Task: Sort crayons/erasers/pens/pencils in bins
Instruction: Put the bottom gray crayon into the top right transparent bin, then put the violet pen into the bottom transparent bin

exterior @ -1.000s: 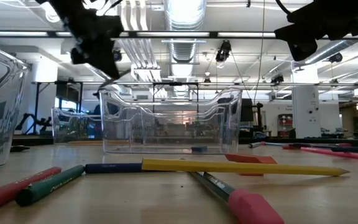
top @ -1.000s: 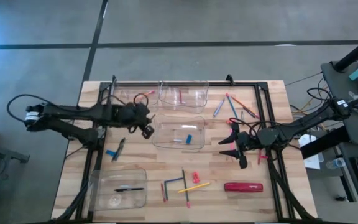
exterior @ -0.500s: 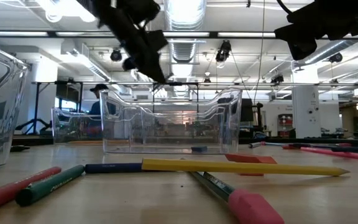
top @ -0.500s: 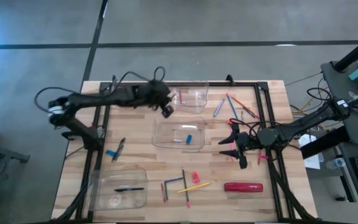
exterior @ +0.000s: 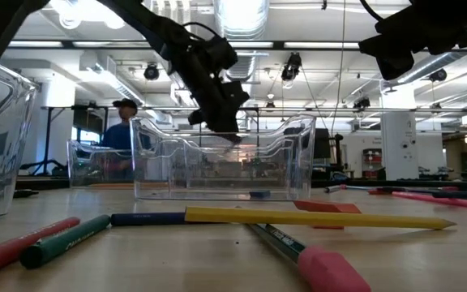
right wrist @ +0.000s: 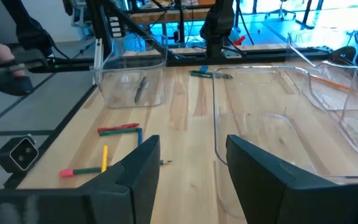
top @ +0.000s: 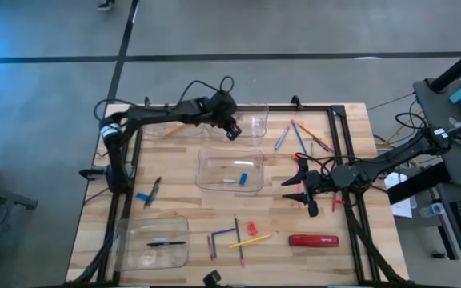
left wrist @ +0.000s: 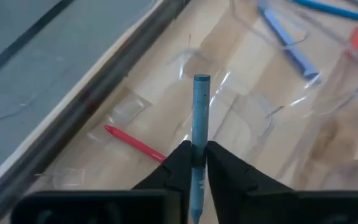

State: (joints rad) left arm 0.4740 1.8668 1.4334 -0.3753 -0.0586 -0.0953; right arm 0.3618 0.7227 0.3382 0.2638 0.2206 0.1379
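crayon (left wrist: 200,118) above far bin (top: 246,122)

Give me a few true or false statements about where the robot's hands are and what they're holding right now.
1. The left hand grips a blue stick. True.
2. The left hand hangs over the front bin holding a black pen. False: it is over the far bin at the table's back edge.
3. A red stick lies in the bin below the left hand. True.
4. The right hand holds a yellow pencil. False: its fingers are apart and hold nothing.
5. The red oblong object sits inside a bin. False: it lies on the bare table.
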